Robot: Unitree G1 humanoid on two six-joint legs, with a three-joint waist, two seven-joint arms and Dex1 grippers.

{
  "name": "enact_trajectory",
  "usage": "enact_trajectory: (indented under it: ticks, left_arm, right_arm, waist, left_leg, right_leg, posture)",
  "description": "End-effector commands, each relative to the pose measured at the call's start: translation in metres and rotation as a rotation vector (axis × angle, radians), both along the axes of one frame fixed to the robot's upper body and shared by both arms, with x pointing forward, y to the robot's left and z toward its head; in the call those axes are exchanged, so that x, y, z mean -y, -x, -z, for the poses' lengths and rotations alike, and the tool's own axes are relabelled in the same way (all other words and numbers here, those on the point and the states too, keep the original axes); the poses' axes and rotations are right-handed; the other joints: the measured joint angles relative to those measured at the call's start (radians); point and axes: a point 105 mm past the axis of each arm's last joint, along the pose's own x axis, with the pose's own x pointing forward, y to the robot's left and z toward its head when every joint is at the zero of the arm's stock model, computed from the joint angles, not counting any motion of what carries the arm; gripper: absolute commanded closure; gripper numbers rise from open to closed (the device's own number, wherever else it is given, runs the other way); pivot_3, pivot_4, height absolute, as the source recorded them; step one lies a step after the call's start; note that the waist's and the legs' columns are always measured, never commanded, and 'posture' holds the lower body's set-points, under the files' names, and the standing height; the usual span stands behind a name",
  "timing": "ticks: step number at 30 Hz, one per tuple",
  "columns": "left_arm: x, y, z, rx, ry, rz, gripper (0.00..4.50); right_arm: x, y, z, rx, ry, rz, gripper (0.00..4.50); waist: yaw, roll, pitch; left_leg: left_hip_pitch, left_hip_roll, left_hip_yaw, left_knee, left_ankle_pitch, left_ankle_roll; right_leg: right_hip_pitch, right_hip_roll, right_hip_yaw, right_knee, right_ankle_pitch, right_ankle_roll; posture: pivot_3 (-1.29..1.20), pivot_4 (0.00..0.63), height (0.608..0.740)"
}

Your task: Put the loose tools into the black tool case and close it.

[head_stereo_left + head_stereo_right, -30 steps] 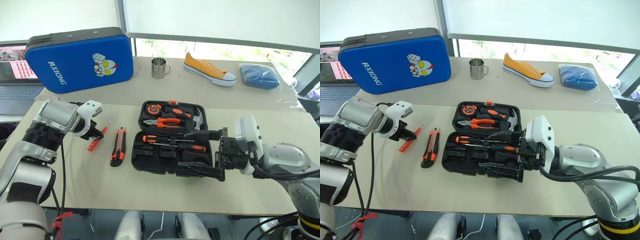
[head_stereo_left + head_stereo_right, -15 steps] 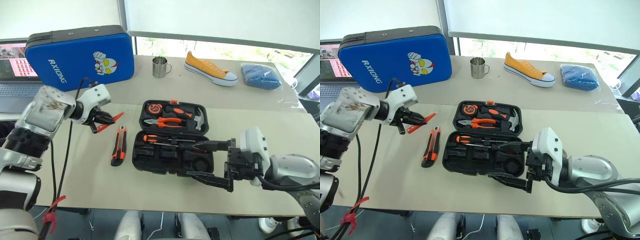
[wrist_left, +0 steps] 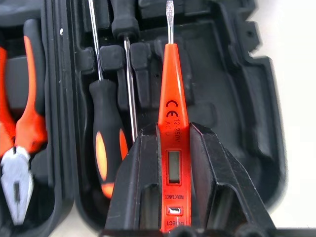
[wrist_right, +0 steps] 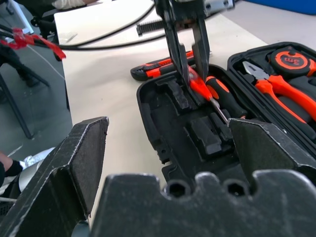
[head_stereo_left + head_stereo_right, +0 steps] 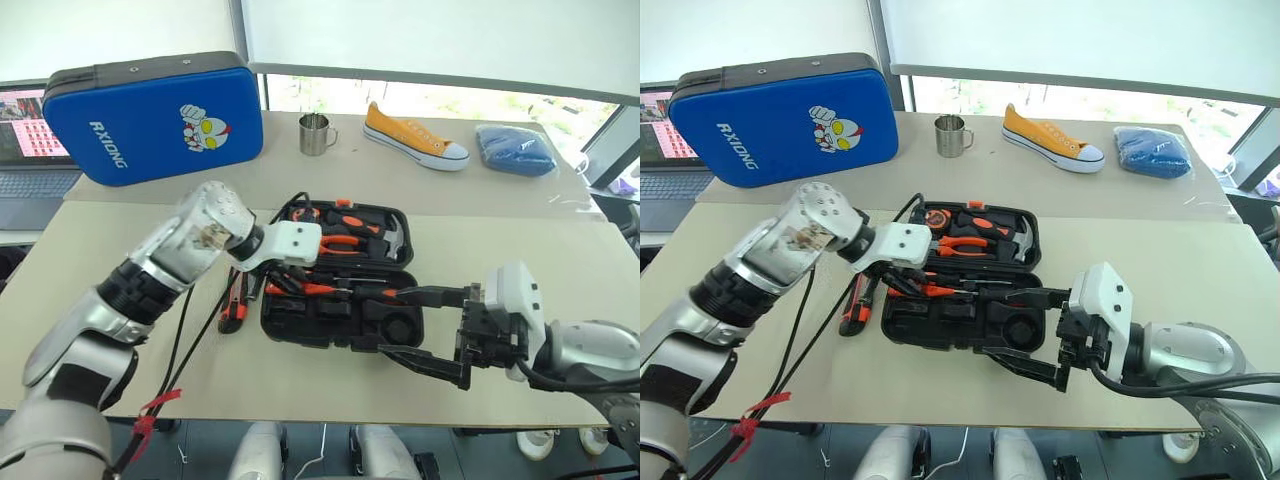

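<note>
The utility knife (image 5: 236,302) lies loose on the table just left of the black tool case (image 5: 340,312). Over the case's near half, the left gripper (image 3: 170,163) is clamped on the slim orange screwdriver (image 3: 171,118), its long axis running along the moulded slots beside the seated screwdrivers (image 3: 106,133). The right gripper (image 5: 1025,325) hangs wide open and empty at the case's right edge.

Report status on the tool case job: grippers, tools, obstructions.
Left gripper shut on slim orange screwdriver, over open black tool case. Right gripper open at case's right edge. Utility knife on table. Nothing obstructing.
</note>
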Motion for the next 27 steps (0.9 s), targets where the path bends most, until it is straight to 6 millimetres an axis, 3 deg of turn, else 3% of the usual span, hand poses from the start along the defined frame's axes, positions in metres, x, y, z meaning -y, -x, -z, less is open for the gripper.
enact_trajectory:
  ticks: [1, 6, 14, 27]
  left_arm:
    - [-0.002, -0.004, 0.004, 0.012, -0.057, -0.036, 4.12]
    - [0.008, 0.008, 0.009, -0.099, -0.052, -0.037, 4.12]
    - [0.018, 0.005, 0.015, -0.099, -0.056, -0.044, 4.12]
    - [0.005, 0.001, 0.025, -0.104, -0.118, -0.063, 4.12]
  right_arm:
    - [-0.001, 0.004, -0.01, 0.045, -0.011, 0.004, 0.0]
    - [-0.002, 0.001, -0.01, 0.048, -0.016, 0.02, 0.0]
    - [-0.004, -0.002, -0.012, 0.055, -0.019, 0.028, 0.0]
    - [-0.002, -0.004, -0.012, 0.063, -0.008, 0.045, 0.0]
  waist:
    - [-0.003, 0.0, 0.0]
    - [-0.004, 0.0, 0.0]
    - [-0.003, 0.0, 0.0]
    - [-0.007, 0.0, 0.0]
  left_leg:
    - [0.0, 0.0, 0.0, 0.0, 0.0, 0.0]
    - [0.0, 0.0, 0.0, 0.0, 0.0, 0.0]
    - [0.0, 0.0, 0.0, 0.0, 0.0, 0.0]
    - [0.0, 0.0, -0.001, 0.0, 0.0, 0.0]
  right_leg:
    - [0.0, 0.0, 0.0, 0.0, 0.0, 0.0]
    - [0.0, 0.0, 0.0, 0.0, 0.0, 0.0]
    - [0.0, 0.0, 0.0, 0.0, 0.0, 0.0]
    - [0.0, 0.0, 0.0, 0.001, 0.0, 0.0]
  posture:
    - [0.0, 0.15, 0.739]
    - [0.0, 0.15, 0.739]
    - [0.0, 0.15, 0.739]
    - [0.0, 0.15, 0.739]
